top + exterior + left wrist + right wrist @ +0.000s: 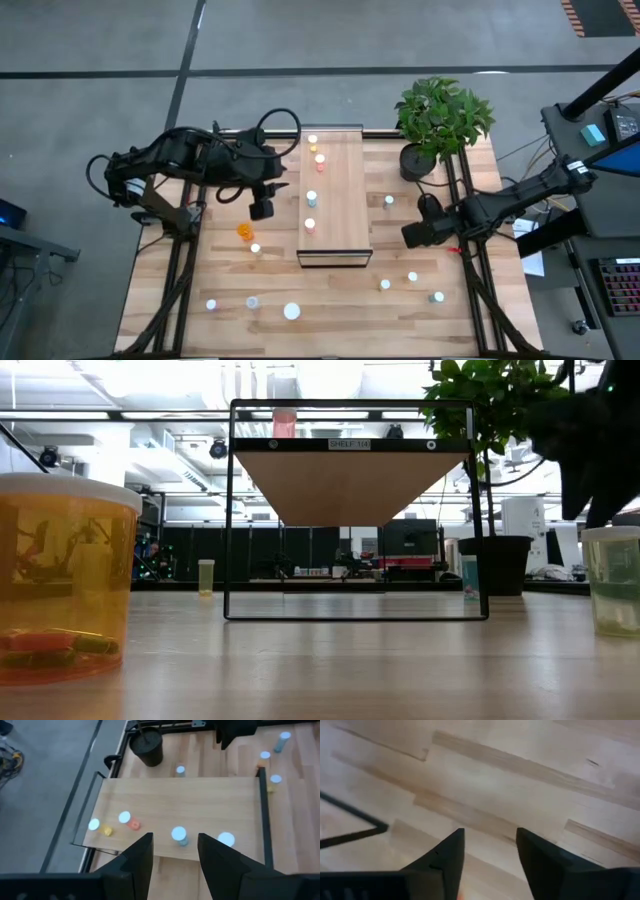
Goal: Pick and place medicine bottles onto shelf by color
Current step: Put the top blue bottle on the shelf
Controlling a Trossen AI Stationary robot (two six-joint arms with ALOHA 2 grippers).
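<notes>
Overhead, four bottles [311, 198] line the shelf [340, 215]; wrist views show both grippers parted, empty.

The shelf [345, 200] is a long light-wood board with a dark frame at its ends, lying along the middle of the tabletop. Four small white-capped medicine bottles [311, 198] stand upright in a line along the shelf's left edge: a yellow one [313, 140] at the far end, a reddish-orange one [320, 158] next to it, then a pale blue one and a pink one [310, 226] toward the near end. Left of the shelf, an orange bottle [245, 231] and a white-capped one [256, 248] stand close together. Further bottles stand scattered near the front edge, on both sides of the shelf.
</notes>
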